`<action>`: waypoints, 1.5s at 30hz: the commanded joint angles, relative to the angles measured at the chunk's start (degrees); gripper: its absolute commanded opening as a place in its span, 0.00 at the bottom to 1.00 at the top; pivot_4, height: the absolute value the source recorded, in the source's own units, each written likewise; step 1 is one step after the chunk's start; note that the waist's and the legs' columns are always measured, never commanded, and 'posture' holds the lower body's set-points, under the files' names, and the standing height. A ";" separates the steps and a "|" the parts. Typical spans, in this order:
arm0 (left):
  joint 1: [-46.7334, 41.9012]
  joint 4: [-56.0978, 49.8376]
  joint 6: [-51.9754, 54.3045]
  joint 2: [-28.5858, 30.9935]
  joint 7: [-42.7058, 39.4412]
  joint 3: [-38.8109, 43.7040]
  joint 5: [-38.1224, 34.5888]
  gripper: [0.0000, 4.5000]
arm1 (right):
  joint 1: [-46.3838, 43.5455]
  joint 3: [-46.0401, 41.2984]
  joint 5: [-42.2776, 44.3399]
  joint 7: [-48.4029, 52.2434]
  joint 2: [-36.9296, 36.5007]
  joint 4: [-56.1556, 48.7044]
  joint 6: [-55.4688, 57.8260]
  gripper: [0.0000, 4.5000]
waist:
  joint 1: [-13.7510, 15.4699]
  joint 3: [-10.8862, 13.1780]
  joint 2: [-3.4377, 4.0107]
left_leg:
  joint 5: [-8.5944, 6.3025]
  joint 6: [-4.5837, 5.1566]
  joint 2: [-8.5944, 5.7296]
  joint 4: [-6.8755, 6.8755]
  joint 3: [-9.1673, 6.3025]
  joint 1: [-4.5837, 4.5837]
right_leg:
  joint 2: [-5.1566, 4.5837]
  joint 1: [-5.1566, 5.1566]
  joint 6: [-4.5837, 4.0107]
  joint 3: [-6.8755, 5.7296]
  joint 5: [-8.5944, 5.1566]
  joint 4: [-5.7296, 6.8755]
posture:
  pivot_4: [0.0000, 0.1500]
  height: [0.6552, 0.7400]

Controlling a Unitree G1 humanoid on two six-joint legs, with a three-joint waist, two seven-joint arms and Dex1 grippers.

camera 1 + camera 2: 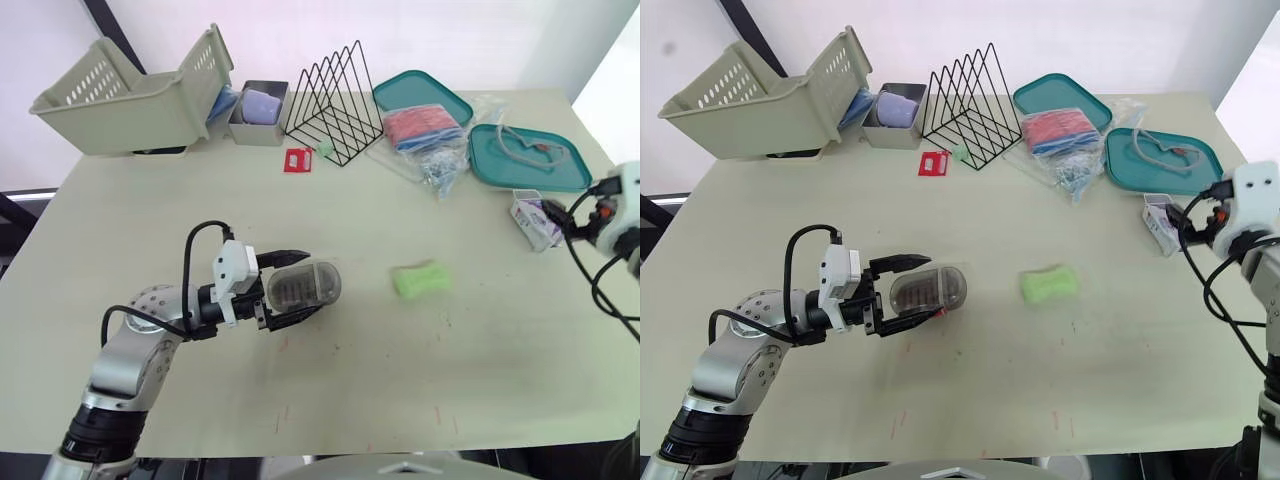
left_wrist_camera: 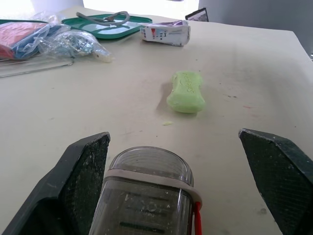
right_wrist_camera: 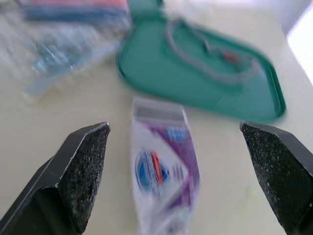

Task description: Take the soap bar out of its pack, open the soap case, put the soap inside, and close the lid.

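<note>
Spread wide to grip, left fingers point(image 2: 83, 166) flank the translucent grey soap case point(image 2: 146, 191); the green soap bar point(image 1: 420, 279) waits at its three o'clock. Right fingers point(image 3: 80, 161) hang open, empty.

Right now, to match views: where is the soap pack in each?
Left eye view: soap pack at the right, mid-height.
Right eye view: soap pack, same spot.
Left wrist view: soap pack beyond the green soap.
Right wrist view: soap pack straight ahead.
Shared landmark: teal tray beside it.
</note>
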 commanded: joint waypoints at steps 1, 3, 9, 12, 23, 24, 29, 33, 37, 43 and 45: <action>-1.05 -0.85 -1.03 1.06 -0.73 1.01 0.16 1.00 | 2.04 0.83 4.00 16.53 -0.51 1.42 -13.76 0.99 | -0.16 0.01 -0.02 | 0.00 0.00 0.00 -0.02 -0.04 0.00 | 0.01 0.00 0.00 -0.02 0.00 -0.01 | 1.00 1.00; -1.49 0.03 -1.75 1.78 -1.20 0.83 1.43 1.00 | 5.55 1.08 6.15 25.36 -0.44 2.82 -18.69 0.99 | 0.07 0.00 -0.06 | 0.00 0.00 0.00 -0.04 -0.15 -0.05 | 0.01 0.04 0.00 -0.14 0.00 -0.07 | 1.00 1.00; -3.17 3.22 -2.98 5.00 -3.43 -0.27 5.05 1.00 | 13.78 5.31 7.71 51.19 -3.17 10.02 -33.66 0.99 | 0.77 0.02 -0.04 | 0.00 0.00 -0.01 0.05 -0.09 -0.07 | -0.03 0.04 0.01 -0.13 0.00 -0.07 | 1.00 1.00; -4.28 5.06 -4.10 6.75 -5.10 -1.40 7.53 1.00 | 12.74 6.56 8.59 58.11 -3.52 15.03 -36.51 0.99 | 0.66 0.02 -0.04 | 0.01 0.01 0.00 0.07 -0.06 0.03 | -0.01 0.05 0.00 -0.10 0.00 0.00 | 1.00 1.00; -7.70 7.91 -0.50 10.37 -8.31 -3.47 9.60 1.00 | 9.73 22.33 14.84 61.40 -11.77 26.64 -53.68 0.99 | 0.74 0.04 -0.06 | 0.00 0.01 0.00 0.06 0.01 0.06 | -0.01 0.05 -0.01 -0.01 -0.01 0.00 | 1.00 1.00; -7.72 7.94 -0.25 10.49 -8.47 -3.66 9.77 1.00 | 9.25 22.73 14.97 61.40 -11.63 27.17 -54.05 0.99 | 0.79 0.04 -0.06 | 0.00 0.01 0.00 0.06 0.02 0.06 | -0.01 0.05 -0.01 -0.01 -0.01 0.00 | 1.00 1.00; -8.64 9.42 -0.69 10.92 -8.27 -5.95 13.28 1.00 | 7.68 24.17 14.66 61.40 -10.70 29.17 -55.56 0.99 | 0.91 0.04 -0.05 | 0.01 0.01 0.01 0.08 0.02 0.06 | -0.02 0.05 -0.01 -0.01 -0.01 0.01 | 1.00 1.00; -9.09 10.48 -2.18 10.55 -8.02 -7.02 15.35 1.00 | 7.42 24.09 14.31 61.40 -10.11 29.60 -55.59 0.99 | 0.97 0.04 -0.06 | 0.01 0.01 0.01 0.08 0.05 0.06 | -0.02 0.05 -0.01 0.01 -0.01 0.01 | 1.00 1.00; -9.31 11.98 -4.69 9.99 -7.90 -7.82 17.05 1.00 | 7.94 23.61 13.89 61.40 -9.51 29.24 -55.22 0.99 | 0.97 0.04 -0.05 | 0.01 0.01 0.01 0.09 0.06 0.07 | -0.03 0.05 -0.01 0.01 -0.01 0.02 | 1.00 1.00; -10.18 13.69 -5.49 8.78 -7.39 -7.37 17.00 1.00 | 8.59 22.98 13.39 61.40 -9.03 28.57 -54.55 0.99 | 1.00 0.04 -0.05 | 0.01 0.01 0.01 0.10 0.07 0.07 | -0.03 0.05 -0.01 0.02 0.00 0.04 | 1.00 1.00; -10.23 13.96 -5.58 8.49 -7.34 -7.39 16.73 1.00 | 8.61 22.87 13.24 61.40 -8.96 28.54 -54.44 0.99 | 1.00 0.03 -0.05 | 0.01 0.01 0.01 0.10 0.06 0.07 | -0.03 0.05 -0.01 0.02 0.00 0.04 | 1.00 1.00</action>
